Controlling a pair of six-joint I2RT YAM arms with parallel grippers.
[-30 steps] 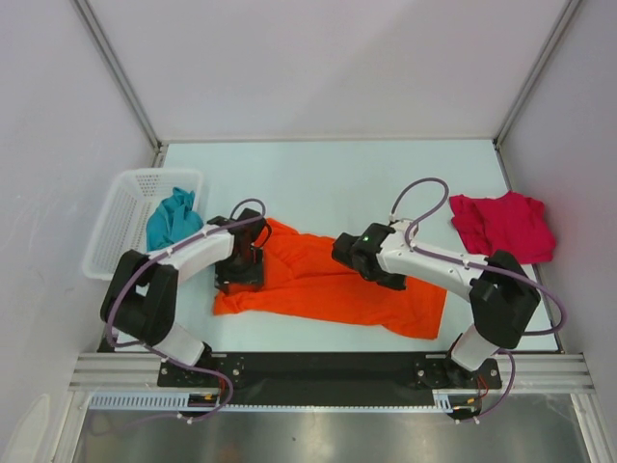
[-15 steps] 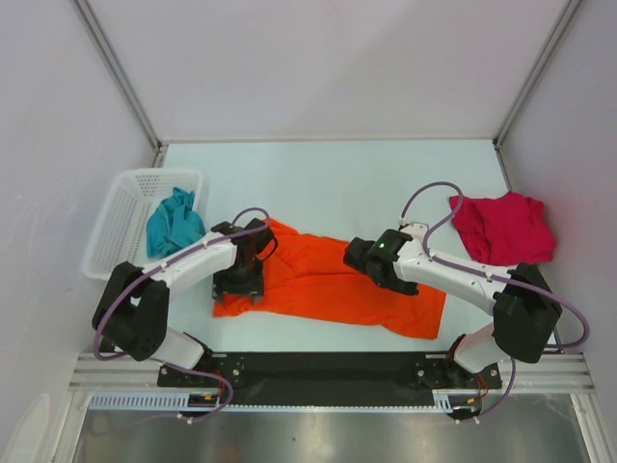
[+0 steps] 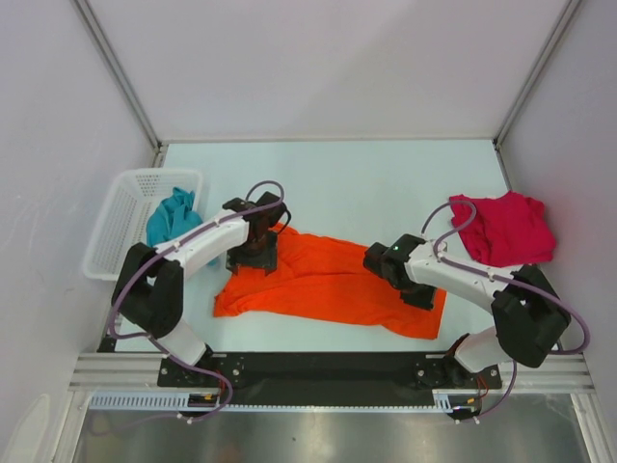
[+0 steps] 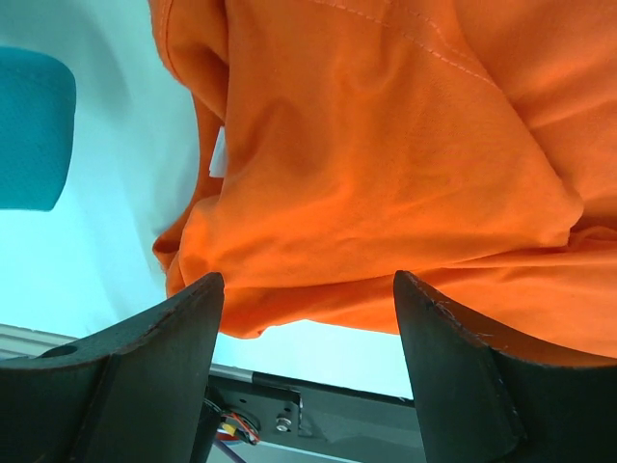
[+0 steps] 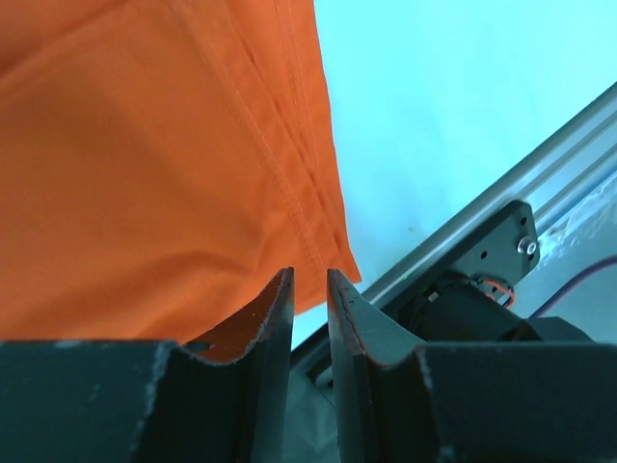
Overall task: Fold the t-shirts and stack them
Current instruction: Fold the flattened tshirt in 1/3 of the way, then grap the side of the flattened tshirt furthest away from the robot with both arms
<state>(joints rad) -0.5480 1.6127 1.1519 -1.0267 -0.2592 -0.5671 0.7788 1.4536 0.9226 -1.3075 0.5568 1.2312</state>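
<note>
I have the orange t-shirt [image 3: 328,285] lying flat but rumpled across the near middle of the counter [image 3: 337,183], its long side running left to right. My left hand [image 3: 254,255] is over the shirt's left end. In the left wrist view its fingers [image 4: 145,367] stand wide apart with nothing between them. Past them I see creased orange cloth [image 4: 386,164], and beyond that the near edge of the counter.

My right hand [image 3: 418,294] is at the shirt's right end, close to the near right corner. In the right wrist view its fingers [image 5: 265,328] stand a narrow slit apart, tips pointed at the stitched hem of the orange cloth [image 5: 145,164]. The cloth shows through the slit and does not look clamped. I cannot tell whether the tips touch the fabric.

The crimson t-shirt [image 3: 501,227] sits in a loose heap at the right side of the counter, well apart from the orange one. The teal t-shirt [image 3: 172,220] is bunched in the white mesh basket [image 3: 108,241] at the left edge, spilling over the basket's right rim. A fold of it shows at the left edge of the left wrist view [image 4: 29,125].
</note>
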